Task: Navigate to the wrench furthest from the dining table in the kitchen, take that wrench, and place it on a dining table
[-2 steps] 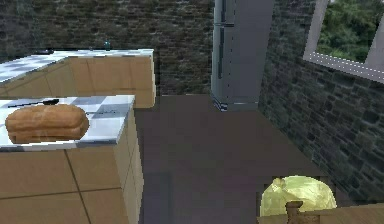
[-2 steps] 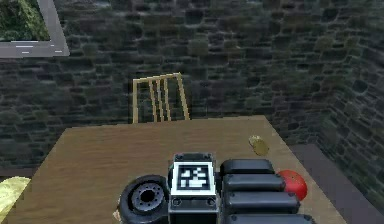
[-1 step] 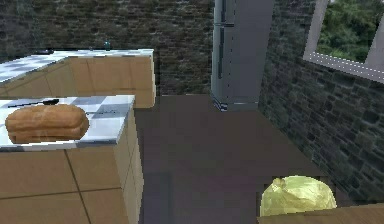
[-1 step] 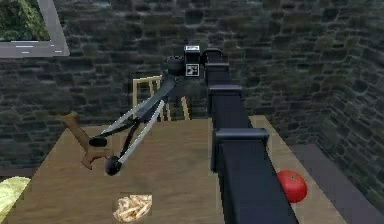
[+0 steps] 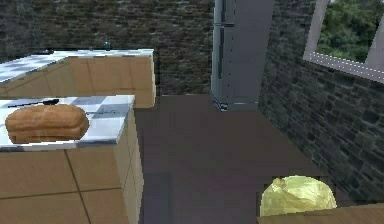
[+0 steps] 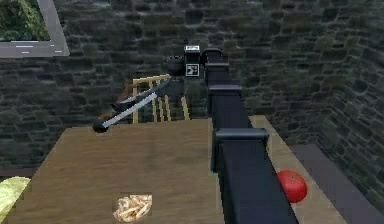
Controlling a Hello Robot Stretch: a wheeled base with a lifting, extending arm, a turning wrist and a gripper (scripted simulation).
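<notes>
Plainly, the gripper [image 6: 103, 126] hangs out over the dining table [image 6: 120, 165]. Its dark body is set at the far end of the arm [image 6: 243, 160] beside two white marked squares [image 6: 190, 68], and its thin fingers [image 6: 135, 108] slant down toward the arm side view's left. How the jaws stand I cannot tell, nor whether they have hold of anything: their tips end at the table's far edge, with a wooden chair [image 6: 150, 85] just behind them. Where the wrench is I likewise cannot tell.

Below the jaws and nearer the robot spreads the brown tabletop. Nearer still, a pale crumbly heap [image 6: 132, 207] lies on it, a little to the right of the tips in that view. A yellow-green leafy head [image 6: 10, 195] sits at the table's edge well to the jaws' left and far nearer. A red round thing [image 6: 292, 185] rests on the wood well to their right, past the arm. Above and left of the jaws a window [image 6: 25, 25] is set in the dark brick wall [image 6: 300, 60].

Far from the jaws, the forward view has the leafy head [image 5: 298, 195] at its lower right. At its left a brown loaf [image 5: 45, 122] lies on a checked counter [image 5: 105, 125] with a dark slim thing [image 5: 30, 102] beside it. A grey fridge [image 5: 240, 50] stands against the far wall beyond the dark floor [image 5: 200, 150].
</notes>
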